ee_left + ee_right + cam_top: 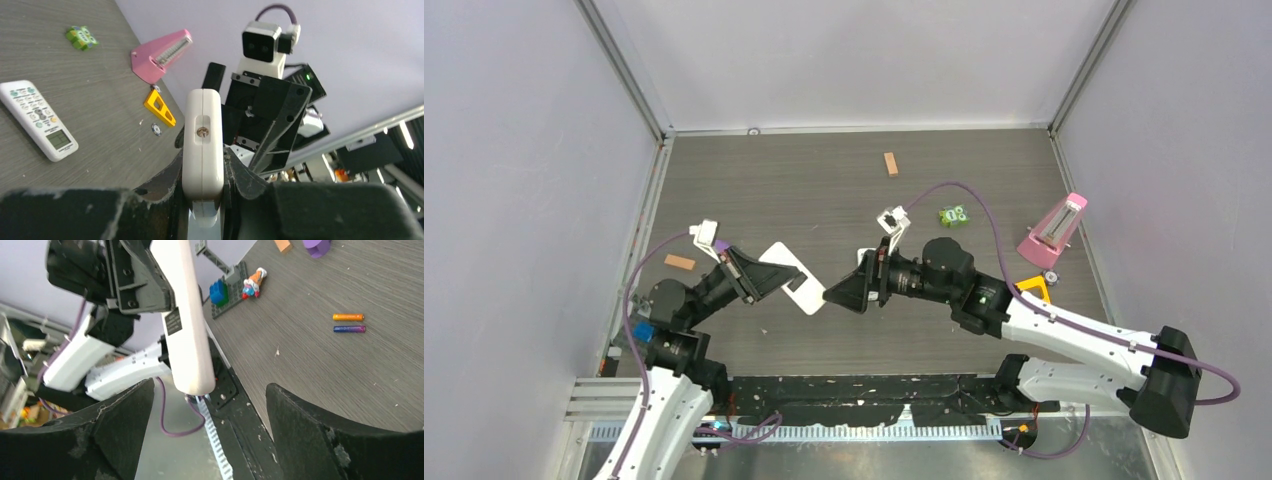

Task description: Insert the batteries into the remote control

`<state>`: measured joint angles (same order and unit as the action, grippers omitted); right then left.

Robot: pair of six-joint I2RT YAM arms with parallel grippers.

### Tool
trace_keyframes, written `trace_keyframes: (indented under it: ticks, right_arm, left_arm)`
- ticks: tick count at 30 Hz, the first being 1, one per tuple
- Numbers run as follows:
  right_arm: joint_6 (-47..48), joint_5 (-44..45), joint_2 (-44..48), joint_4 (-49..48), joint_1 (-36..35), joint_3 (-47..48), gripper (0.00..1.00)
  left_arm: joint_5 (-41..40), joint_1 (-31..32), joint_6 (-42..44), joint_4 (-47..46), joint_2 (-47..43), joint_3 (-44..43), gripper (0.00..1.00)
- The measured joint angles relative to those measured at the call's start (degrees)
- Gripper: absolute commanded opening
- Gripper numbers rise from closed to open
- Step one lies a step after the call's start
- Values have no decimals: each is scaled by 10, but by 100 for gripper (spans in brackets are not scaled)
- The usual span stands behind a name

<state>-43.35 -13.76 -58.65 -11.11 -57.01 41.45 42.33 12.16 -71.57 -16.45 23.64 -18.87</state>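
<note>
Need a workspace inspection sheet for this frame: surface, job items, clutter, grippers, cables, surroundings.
Surface: dark wood-grain table, a few light specks.
Job's things: remote control held off the table in the left gripper; orange battery and blue-purple battery lie parallel on the table, apart.
Clutter: second remote, pink wedge, yellow triangle, green item, far tan block, near tan block.
Grippers: left gripper shut on remote control; right gripper open, fingers either side of the remote's end.
Cables: purple cable loops over each arm.
Surroundings: pale walls, metal corner posts.
</note>
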Motion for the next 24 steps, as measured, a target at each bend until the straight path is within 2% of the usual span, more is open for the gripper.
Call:
trace_keyframes:
  ticks: [4,8,12,24]
  right_arm:
    - [83,-47,-28,72,-4,57,83]
    - [136,-76,-40,102,-25,80,80]
    - [175,-100,-50,116,-44,95,72]
    - [192,-99,-96,110,-58,117,66]
  left_arm:
    - [60,0,32,-9,9,-30,0]
    - [115,1,64,-10,16,-59,0]
    - [156,1,95,-4,17,-78,0]
    - [205,1,140,11,19,-90,0]
